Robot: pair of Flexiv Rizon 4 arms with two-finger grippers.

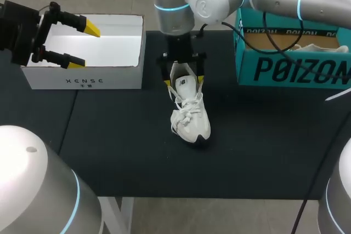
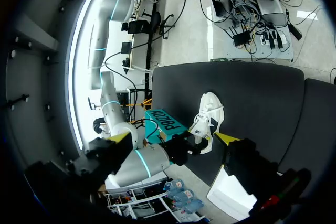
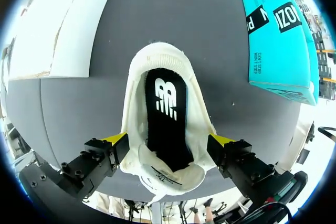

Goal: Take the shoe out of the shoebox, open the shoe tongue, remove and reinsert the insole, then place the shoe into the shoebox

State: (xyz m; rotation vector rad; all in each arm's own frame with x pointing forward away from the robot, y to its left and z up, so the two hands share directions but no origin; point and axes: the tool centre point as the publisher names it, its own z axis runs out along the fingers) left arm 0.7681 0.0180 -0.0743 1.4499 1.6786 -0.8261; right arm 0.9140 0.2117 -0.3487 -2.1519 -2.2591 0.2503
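Observation:
A white laced sneaker (image 1: pixel 190 114) rests upright on the black table, toe toward the front edge. My right gripper (image 1: pixel 184 80) comes down over its heel end. In the right wrist view this gripper (image 3: pixel 167 142) is open, with its yellow fingertips (image 3: pixel 116 140) close beside both sides of the shoe (image 3: pixel 137 103). The black insole (image 3: pixel 167 114) lies inside the shoe. The teal shoebox (image 1: pixel 290 67) stands at the back right. My left gripper (image 1: pixel 68 39) hangs open and empty over a white box (image 1: pixel 82 75) at the back left. From the left wrist view, the left gripper (image 2: pixel 173 138) faces the distant shoe (image 2: pixel 210 114).
The white box (image 2: pixel 231 195) lies well below the left gripper. White packing paper (image 1: pixel 318 47) lies inside the teal shoebox (image 2: pixel 165 121). Black tabletop (image 1: pixel 126 152) stretches in front of and to both sides of the shoe.

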